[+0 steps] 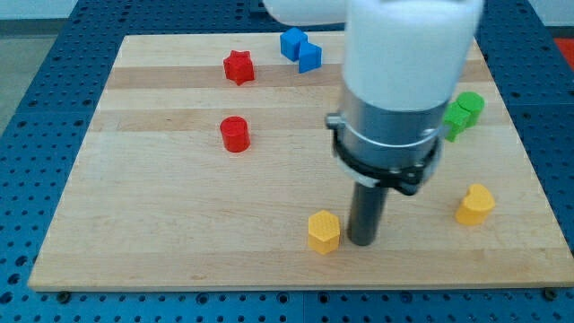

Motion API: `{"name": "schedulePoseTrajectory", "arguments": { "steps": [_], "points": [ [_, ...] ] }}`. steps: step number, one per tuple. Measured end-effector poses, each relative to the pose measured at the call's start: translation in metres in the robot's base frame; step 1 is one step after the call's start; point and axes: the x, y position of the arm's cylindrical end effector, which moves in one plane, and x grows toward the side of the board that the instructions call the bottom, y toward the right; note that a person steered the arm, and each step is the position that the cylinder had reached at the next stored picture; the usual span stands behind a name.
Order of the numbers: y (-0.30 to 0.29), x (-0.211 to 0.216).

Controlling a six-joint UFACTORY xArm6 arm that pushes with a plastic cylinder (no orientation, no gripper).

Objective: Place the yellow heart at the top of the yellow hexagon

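Yellow heart (pixel 475 204) is sitting at three o'clock, well apart from the yellow hexagon (pixel 324 231) at six. My tip (pixel 361 241), holding nothing, is standing just beside the hexagon; next I'm likely circling behind the heart to push it.
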Motion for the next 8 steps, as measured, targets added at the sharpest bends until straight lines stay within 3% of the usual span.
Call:
{"name": "schedulePoseTrajectory", "arguments": {
  "steps": [3, 4, 6, 8],
  "points": [
    [0.141, 0.005],
    [0.160, -0.002],
    [0.160, -0.027],
    [0.125, -0.024]
  ]
}}
